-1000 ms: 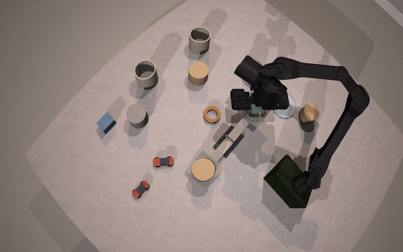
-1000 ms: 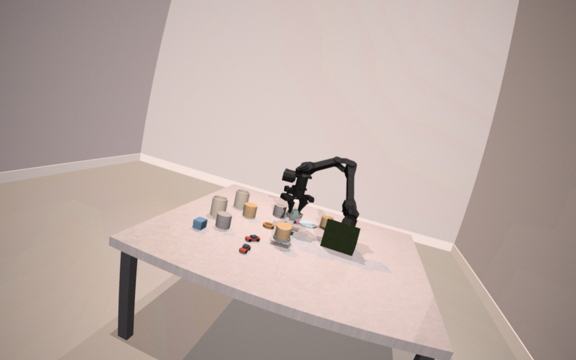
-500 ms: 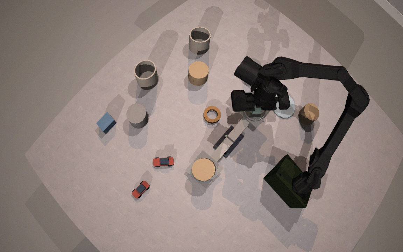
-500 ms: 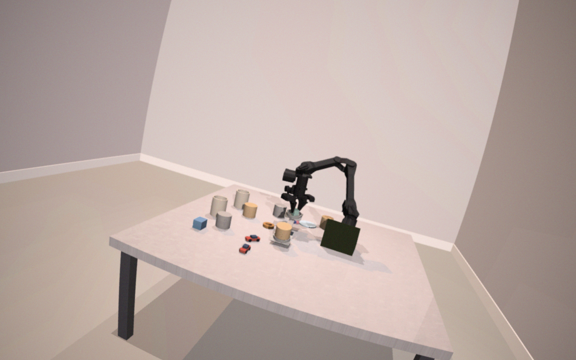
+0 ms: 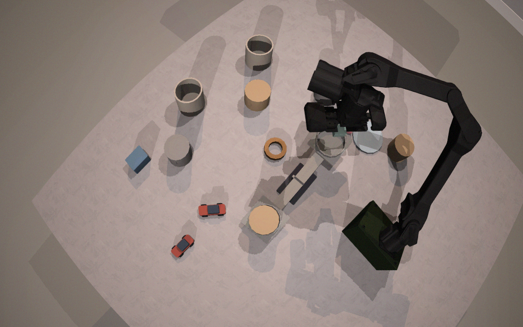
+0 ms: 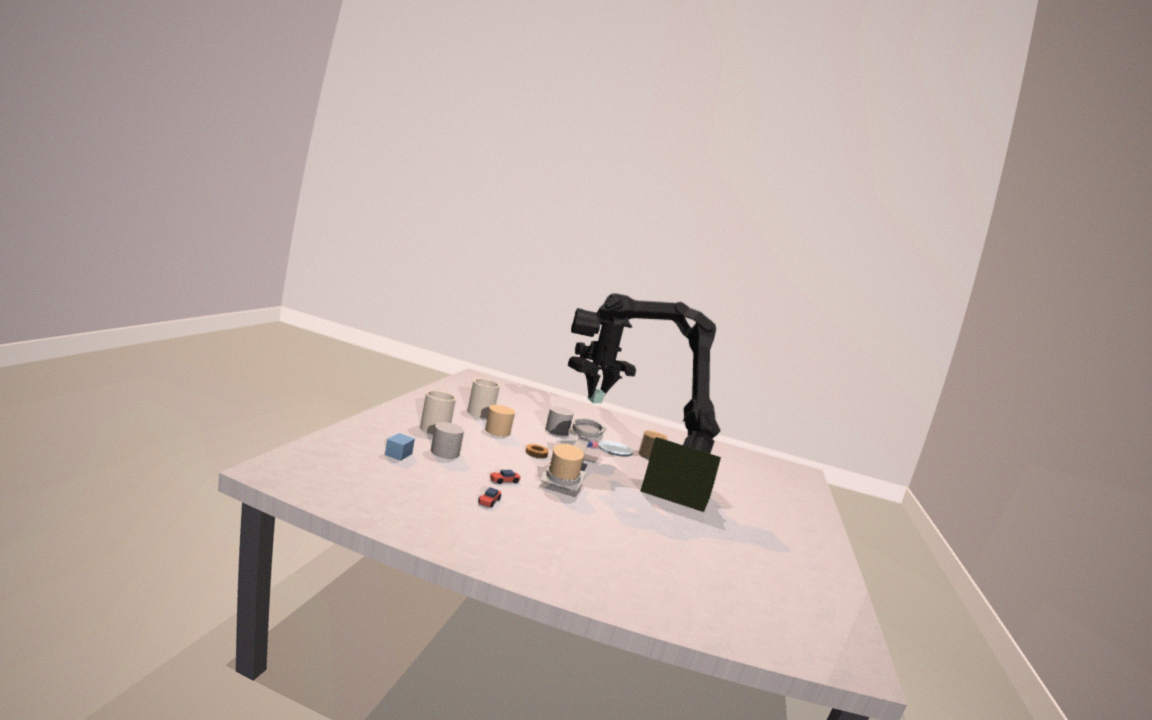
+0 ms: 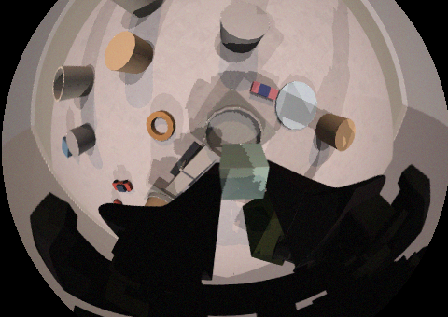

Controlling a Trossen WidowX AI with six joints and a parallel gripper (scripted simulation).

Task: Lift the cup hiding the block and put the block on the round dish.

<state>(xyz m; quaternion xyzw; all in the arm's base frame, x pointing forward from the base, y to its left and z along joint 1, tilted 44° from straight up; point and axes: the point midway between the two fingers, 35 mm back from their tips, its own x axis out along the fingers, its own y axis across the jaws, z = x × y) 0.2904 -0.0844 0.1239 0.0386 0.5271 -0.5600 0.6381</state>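
My gripper [image 5: 339,130] [image 6: 597,393] [image 7: 241,166] is shut on a pale green block [image 6: 596,397] [image 7: 244,186], held above the balance's empty far pan [image 7: 233,109]. The balance [image 5: 310,169] [image 7: 202,169] carries a light orange cup [image 5: 264,220] [image 6: 567,462] in its near pan. Two similar orange cylinders stand on the table, one [image 5: 257,95] [image 6: 499,420] [image 7: 127,53] at the left and one [image 5: 402,146] [image 6: 652,444] [image 7: 337,131] right of the dish; which is the balance's other cup I cannot tell. The pale round dish [image 5: 368,141] [image 6: 616,447] [image 7: 296,106] bears nothing.
A red and blue toy car [image 7: 264,90] [image 6: 592,444] lies beside the dish. A grey cylinder [image 7: 245,23] [image 6: 559,421] stands behind the empty pan. An orange ring [image 5: 267,148] [image 7: 150,126] lies left of it. A dark green box [image 5: 367,231] [image 6: 680,474] stands by the arm's base.
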